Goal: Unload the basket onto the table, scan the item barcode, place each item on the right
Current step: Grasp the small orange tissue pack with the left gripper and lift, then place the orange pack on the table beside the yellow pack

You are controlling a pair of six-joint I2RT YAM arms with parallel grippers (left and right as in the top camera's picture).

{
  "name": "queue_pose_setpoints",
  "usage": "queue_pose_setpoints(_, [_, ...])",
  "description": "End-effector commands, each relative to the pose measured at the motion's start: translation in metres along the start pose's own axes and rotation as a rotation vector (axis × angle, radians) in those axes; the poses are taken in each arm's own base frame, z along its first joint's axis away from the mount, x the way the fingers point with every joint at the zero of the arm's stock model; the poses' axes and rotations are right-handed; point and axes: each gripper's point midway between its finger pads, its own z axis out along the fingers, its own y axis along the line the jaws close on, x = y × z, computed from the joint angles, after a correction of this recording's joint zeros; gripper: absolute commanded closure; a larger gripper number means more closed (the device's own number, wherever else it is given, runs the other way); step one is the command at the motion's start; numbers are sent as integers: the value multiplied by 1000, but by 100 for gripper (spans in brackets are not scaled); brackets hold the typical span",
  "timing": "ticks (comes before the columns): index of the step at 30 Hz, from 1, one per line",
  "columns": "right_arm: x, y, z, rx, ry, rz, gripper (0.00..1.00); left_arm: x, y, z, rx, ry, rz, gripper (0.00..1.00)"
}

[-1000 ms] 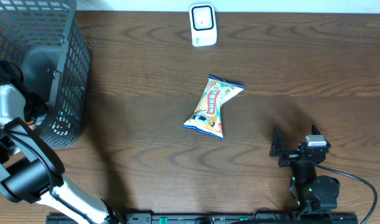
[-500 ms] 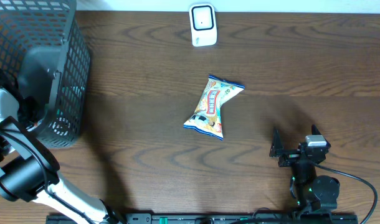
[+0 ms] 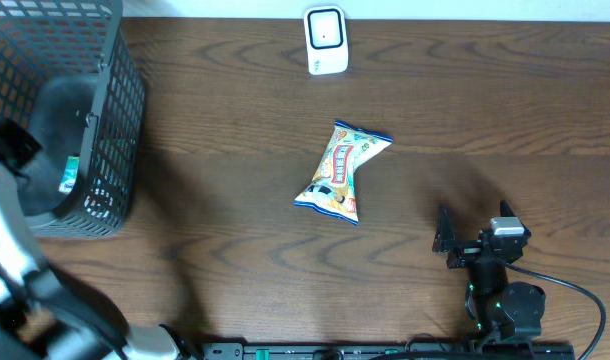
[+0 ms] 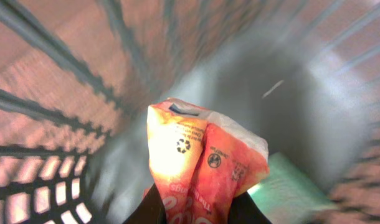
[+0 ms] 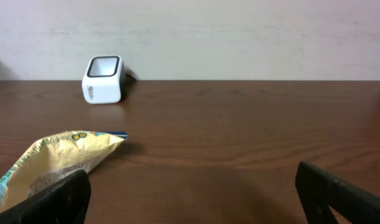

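Inside the black wire basket (image 3: 115, 120) my left gripper (image 4: 196, 210) is shut on an orange-red snack packet (image 4: 196, 155), which stands up between the dark fingers. The view there is blurred by motion. A yellow snack packet (image 3: 343, 170) lies flat in the middle of the wooden table, also low on the left in the right wrist view (image 5: 53, 158). The white barcode scanner (image 3: 325, 40) stands at the far edge, seen too from the right wrist (image 5: 104, 79). My right gripper (image 3: 473, 222) rests near the front right, open, nothing between its fingers (image 5: 339, 193).
The basket's mesh wall (image 4: 53, 81) closes round the left gripper on all sides. A green packet (image 4: 289, 186) lies on the basket's grey floor, visible from above (image 3: 70, 175). The left arm (image 3: 15, 250) runs along the table's left edge.
My left gripper has shut on the orange-red packet in the basket, and the left arm has shifted toward the left edge, blurred by motion. The right arm and the yellow packet have not moved.
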Motion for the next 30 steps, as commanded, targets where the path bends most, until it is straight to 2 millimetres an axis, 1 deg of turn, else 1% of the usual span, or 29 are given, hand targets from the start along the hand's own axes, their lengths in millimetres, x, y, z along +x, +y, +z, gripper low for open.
queue_pose_setpoints(1, [1, 0, 0, 2, 1, 10, 1, -40, -24, -72, 145, -190, -125, 92])
queue_pose_setpoints(3, [1, 0, 0, 2, 1, 10, 1, -54, -26, -107, 181, -278, -217, 92])
queue_pose_setpoints(5, [1, 0, 0, 2, 1, 10, 1, -62, -33, -137, 247, -338, -293, 92])
queue_pose_setpoints(7, [1, 0, 0, 2, 1, 10, 1, -65, -50, -168, 374, -368, -340, 92])
queue_pose_setpoints(8, [1, 0, 0, 2, 1, 10, 1, -65, -65, -184, 459, -371, -338, 92])
queue_pose_setpoints(9, [1, 0, 0, 2, 1, 10, 1, -64, -76, -193, 513, -369, -327, 92])
queue_pose_setpoints(11, [1, 0, 0, 2, 1, 10, 1, -57, -110, -216, 670, -343, -278, 92])
queue_pose_setpoints(12, [1, 0, 0, 2, 1, 10, 1, -50, -130, -226, 750, -319, -240, 92])
queue_pose_setpoints(13, [1, 0, 0, 2, 1, 10, 1, -44, -146, -234, 808, -297, -207, 92])
queue_pose_setpoints(14, [1, 0, 0, 2, 1, 10, 1, -29, -174, -245, 894, -250, -150, 92])
queue_pose_setpoints(15, [1, 0, 0, 2, 1, 10, 1, -22, -185, -248, 920, -228, -128, 92])
queue_pose_setpoints(16, [1, 0, 0, 2, 1, 10, 1, -6, -205, -253, 959, -183, -82, 92])
queue_pose_setpoints(18, [1, 0, 0, 2, 1, 10, 1, 15, -228, -258, 1003, -132, -10, 92])
queue_pose_setpoints(21, [1, 0, 0, 2, 1, 10, 1, 57, -269, -268, 1083, -47, 140, 92])
queue_pose_setpoints(24, [1, 0, 0, 2, 1, 10, 1, 95, -303, -270, 1137, 15, 281, 92])
queue_pose_setpoints(25, [1, 0, 0, 2, 1, 10, 1, 110, -314, -266, 1132, 43, 319, 92])
queue_pose_setpoints(27, [1, 0, 0, 2, 1, 10, 1, 138, -330, -250, 1079, 92, 379, 92])
queue_pose_setpoints(30, [1, 0, 0, 2, 1, 10, 1, 175, -346, -218, 950, 155, 441, 92])
